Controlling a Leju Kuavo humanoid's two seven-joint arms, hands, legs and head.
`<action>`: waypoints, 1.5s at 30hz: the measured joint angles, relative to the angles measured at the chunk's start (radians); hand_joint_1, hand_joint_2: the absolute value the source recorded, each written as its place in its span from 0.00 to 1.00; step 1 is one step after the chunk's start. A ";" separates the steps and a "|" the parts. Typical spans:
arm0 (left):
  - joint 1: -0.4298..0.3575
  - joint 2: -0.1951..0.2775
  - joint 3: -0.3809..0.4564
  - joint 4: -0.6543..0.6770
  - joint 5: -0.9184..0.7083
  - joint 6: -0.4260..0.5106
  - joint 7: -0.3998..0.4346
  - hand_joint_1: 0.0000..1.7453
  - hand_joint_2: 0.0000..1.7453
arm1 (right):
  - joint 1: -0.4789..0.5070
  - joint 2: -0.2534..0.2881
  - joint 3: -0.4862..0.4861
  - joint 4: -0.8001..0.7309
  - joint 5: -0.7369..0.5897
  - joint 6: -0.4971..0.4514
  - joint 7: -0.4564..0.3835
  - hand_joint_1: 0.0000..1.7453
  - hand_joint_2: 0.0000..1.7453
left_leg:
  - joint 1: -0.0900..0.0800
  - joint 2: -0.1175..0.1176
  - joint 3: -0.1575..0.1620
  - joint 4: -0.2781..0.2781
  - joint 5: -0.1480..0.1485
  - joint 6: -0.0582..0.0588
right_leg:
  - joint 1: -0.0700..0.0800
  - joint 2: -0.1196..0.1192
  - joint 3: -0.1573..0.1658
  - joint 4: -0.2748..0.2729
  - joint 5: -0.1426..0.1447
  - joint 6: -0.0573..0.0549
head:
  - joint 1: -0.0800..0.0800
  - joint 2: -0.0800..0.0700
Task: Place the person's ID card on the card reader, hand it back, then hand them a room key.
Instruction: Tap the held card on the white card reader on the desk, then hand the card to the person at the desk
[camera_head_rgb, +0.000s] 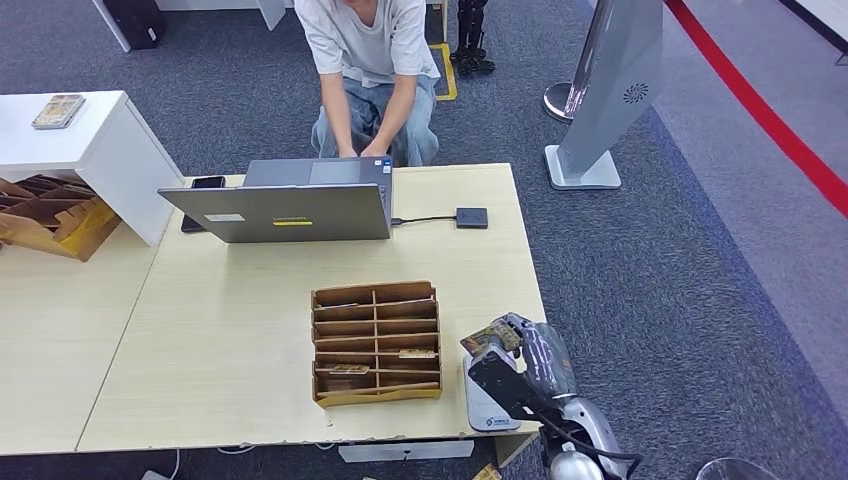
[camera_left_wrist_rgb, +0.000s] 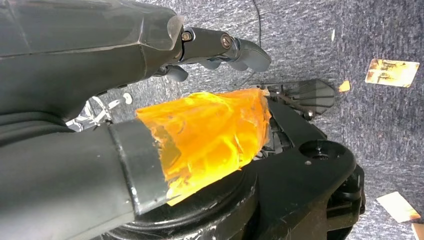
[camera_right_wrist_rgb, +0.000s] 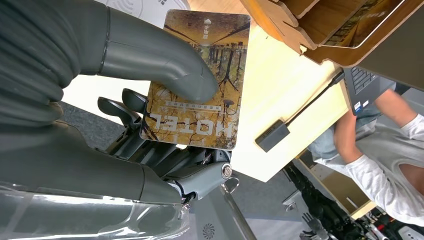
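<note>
A hotel card (camera_right_wrist_rgb: 197, 80) is pinched under the thumb of the right hand (camera_head_rgb: 520, 345) above the card reader (camera_head_rgb: 482, 405); the left hand (camera_left_wrist_rgb: 210, 50) is held empty, fingers loosely extended

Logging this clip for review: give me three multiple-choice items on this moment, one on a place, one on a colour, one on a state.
1. Where is the wooden card rack?
A. on the table
B. on the floor
C. on the laptop

2. What colour is the laptop?
A. red
B. grey
C. white

3. What is the right hand doing?
A. hanging empty
B. pressing the laptop
C. holding a hotel card

Key: 1 A, it stands on the table; 2 B, its lid is grey; 3 C, the thumb presses the card against the fingers.
</note>
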 joint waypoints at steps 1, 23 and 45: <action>0.000 0.000 0.000 -0.001 -0.001 0.000 -0.002 0.00 0.00 | 0.000 0.000 0.000 0.000 -0.001 0.000 0.000 1.00 1.00 | 0.000 0.000 0.000 0.000 0.000 0.000 | 0.000 0.000 0.000 0.000 0.000 0.000 | 0.000 0.000; -0.001 0.011 -0.007 -0.005 0.025 0.026 -0.051 0.00 0.00 | -0.005 -0.001 0.000 -0.001 -0.019 -0.007 0.011 1.00 1.00 | 0.000 0.000 0.000 0.000 0.000 0.000 | 0.000 0.000 0.000 0.000 0.000 0.000 | 0.000 0.000; -0.007 0.056 0.163 -0.035 0.186 0.060 -0.204 0.00 0.00 | 0.019 -0.023 -0.009 -0.022 -0.034 -0.037 0.027 1.00 1.00 | 0.000 0.000 0.000 0.000 0.000 0.000 | 0.000 0.000 0.000 0.000 0.000 0.000 | 0.000 0.000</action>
